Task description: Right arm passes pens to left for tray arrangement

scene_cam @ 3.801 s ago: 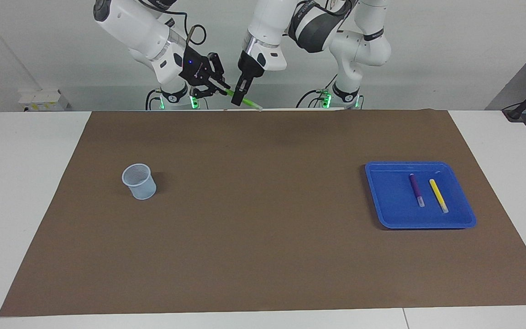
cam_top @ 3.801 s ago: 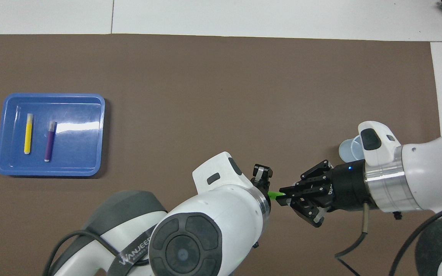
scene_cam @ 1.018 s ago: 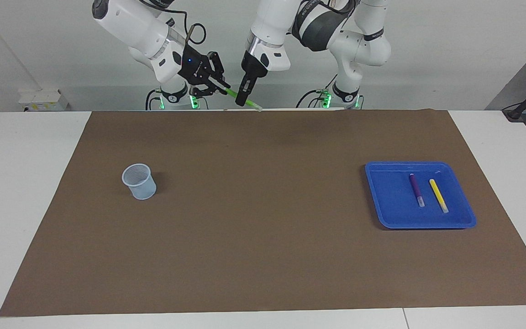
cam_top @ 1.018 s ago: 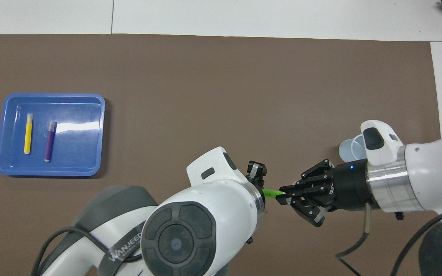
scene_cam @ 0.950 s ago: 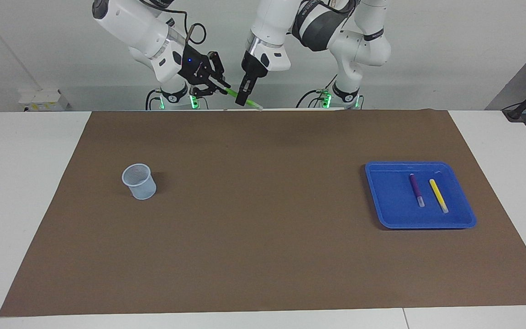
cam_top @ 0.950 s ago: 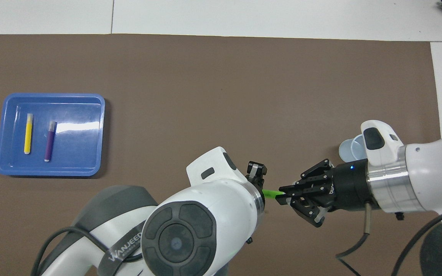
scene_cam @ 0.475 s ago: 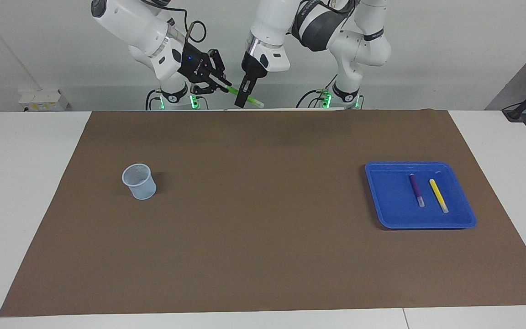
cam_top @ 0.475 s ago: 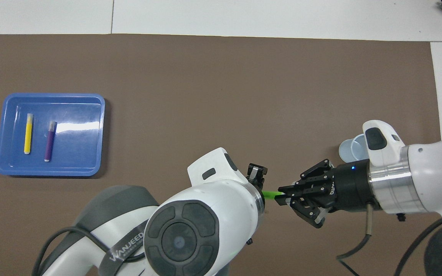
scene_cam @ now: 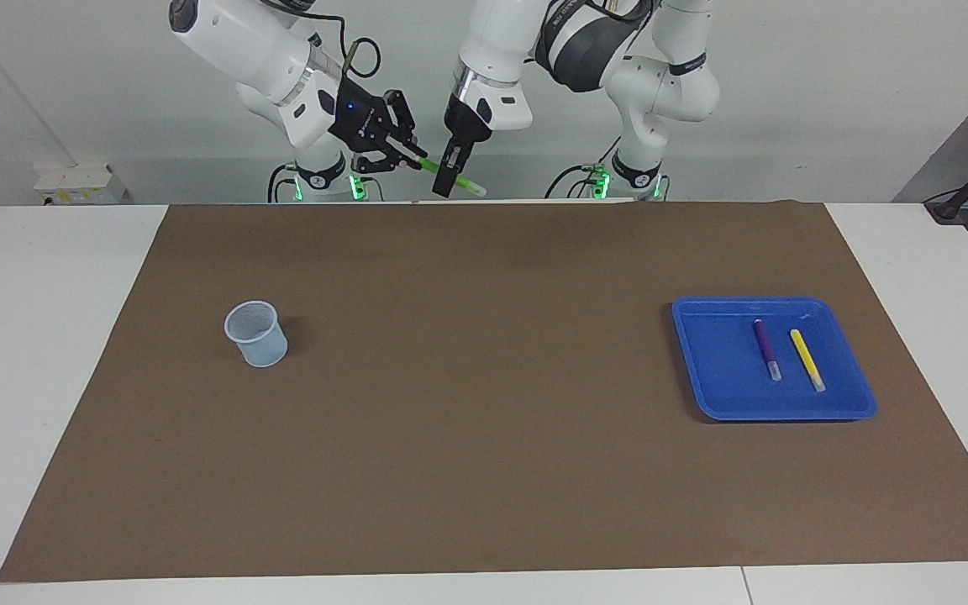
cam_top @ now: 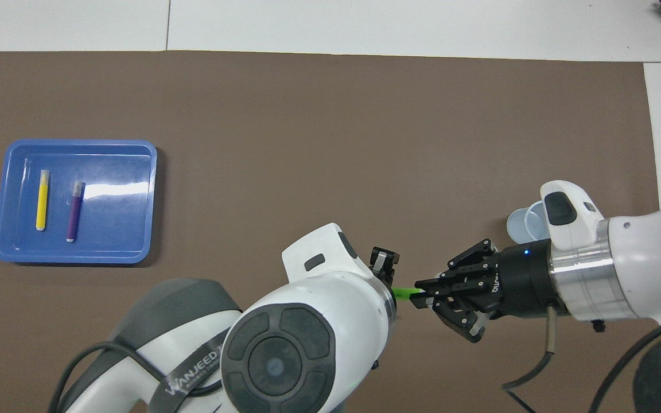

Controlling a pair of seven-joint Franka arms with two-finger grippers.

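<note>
Above the mat's edge nearest the robots, the green pen is held aloft between both grippers. One end is gripped by the right gripper, and its middle is clasped by the left gripper, with the whitish tip left protruding. From overhead, most of the pen is hidden under the left arm's wrist. A ribbed, translucent cup stands toward the right arm's end of the brown mat. In the glossy blue tray near the left arm's end, rounded at the corners, the purple pen and the yellow pen lie side by side.
</note>
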